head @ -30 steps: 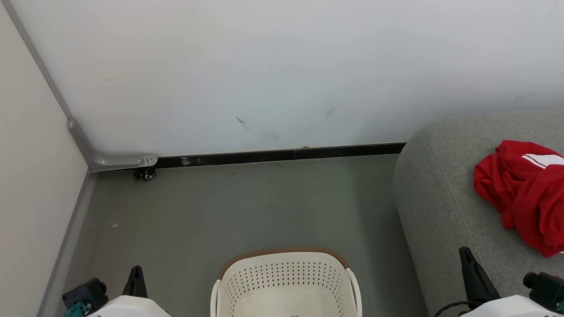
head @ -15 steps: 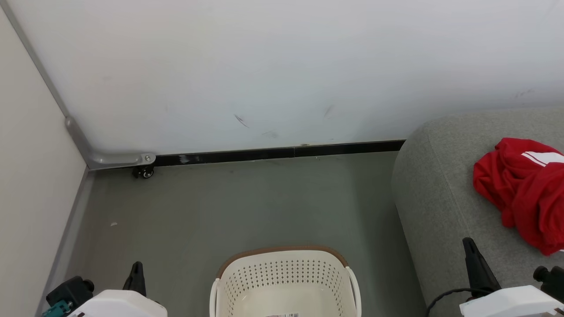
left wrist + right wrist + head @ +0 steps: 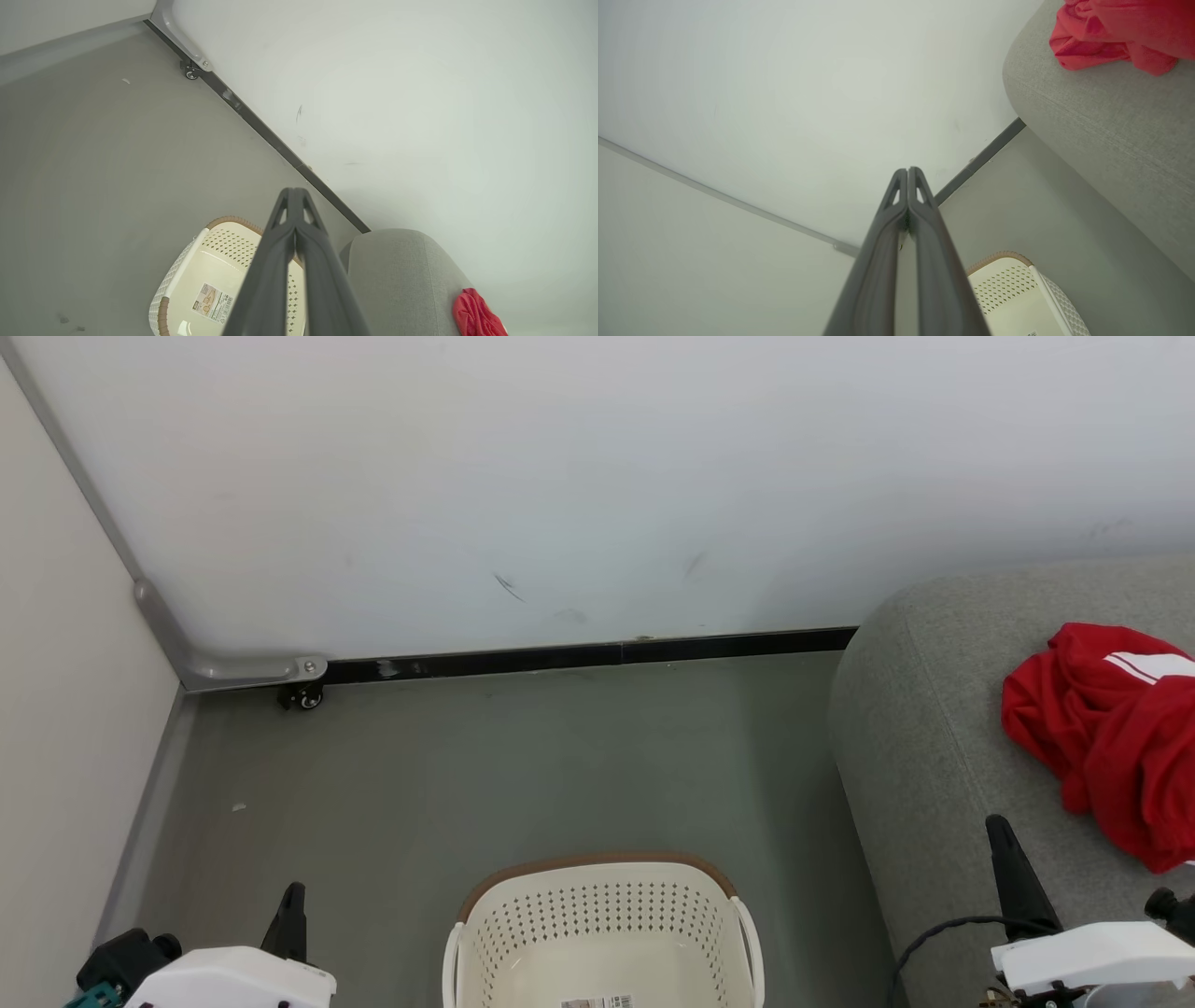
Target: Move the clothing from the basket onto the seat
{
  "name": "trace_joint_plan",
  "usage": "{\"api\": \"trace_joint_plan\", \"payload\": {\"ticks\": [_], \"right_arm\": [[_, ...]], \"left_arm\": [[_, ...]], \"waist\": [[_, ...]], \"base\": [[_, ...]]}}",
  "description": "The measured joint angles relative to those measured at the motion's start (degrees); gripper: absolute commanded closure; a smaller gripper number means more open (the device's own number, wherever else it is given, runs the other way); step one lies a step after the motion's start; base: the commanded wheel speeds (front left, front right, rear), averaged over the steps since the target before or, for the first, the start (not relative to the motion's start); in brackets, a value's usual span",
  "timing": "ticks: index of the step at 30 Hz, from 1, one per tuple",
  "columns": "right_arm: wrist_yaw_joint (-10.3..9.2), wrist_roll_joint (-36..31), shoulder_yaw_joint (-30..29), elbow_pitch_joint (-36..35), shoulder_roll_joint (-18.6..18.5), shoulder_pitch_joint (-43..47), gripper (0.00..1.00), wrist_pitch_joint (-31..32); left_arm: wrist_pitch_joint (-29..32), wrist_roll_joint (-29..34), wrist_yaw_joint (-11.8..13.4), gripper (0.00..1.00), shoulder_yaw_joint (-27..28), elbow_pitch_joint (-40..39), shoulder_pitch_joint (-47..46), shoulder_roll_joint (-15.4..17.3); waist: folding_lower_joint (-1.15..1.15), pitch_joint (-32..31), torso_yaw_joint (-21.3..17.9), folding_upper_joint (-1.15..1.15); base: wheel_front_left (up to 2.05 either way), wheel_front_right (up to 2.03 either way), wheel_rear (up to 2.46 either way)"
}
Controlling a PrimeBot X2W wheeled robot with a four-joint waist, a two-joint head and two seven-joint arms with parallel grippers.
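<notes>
So the crumpled red clothing with white stripes [image 3: 1111, 737] lies on the big grey woven-fabric seat [image 3: 934, 728]. The cream perforated plastic basket with a brown rim [image 3: 597, 861] stands on the floor [image 3: 467, 775] beside it. The barcode sticker [image 3: 215, 301] inside is too small to read. Left gripper [image 3: 293, 191] and right gripper [image 3: 907, 170] are both clenched, holding nothing.

We face a pale, faintly scuffed wall [image 3: 597, 476] with a black baseboard [image 3: 588, 658], a grey floor [image 3: 523, 765], and a cream panel [image 3: 65, 756] at left on a small caster [image 3: 301, 696].

White wrists [image 3: 233, 982], dark fingers [image 3: 1016, 882], black cable [image 3: 943, 926]
</notes>
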Motion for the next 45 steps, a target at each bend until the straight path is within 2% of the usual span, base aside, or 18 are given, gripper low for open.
{"api": "trace_joint_plan", "payload": {"ticks": [13, 45], "right_arm": [[-0.01, 10.53, -0.3, 0.96, -0.03, -2.12, 1.0, 0.56], [-0.01, 35.93, -1.53, 1.75, -0.19, -5.95, 1.0, 2.78]], "left_arm": [[2.02, -10.63, -2.67, 1.0, 1.49, -1.64, -1.04, -0.18], [6.76, -35.72, -6.78, 1.0, 5.14, -6.48, -1.86, -1.3]], "waist": [[-0.04, 0.55, -0.17, 0.0], [-0.06, 1.67, -0.57, 0.0]], "base": [[0.0, 0.0, 0.0], [0.0, 0.0, 0.0]]}}
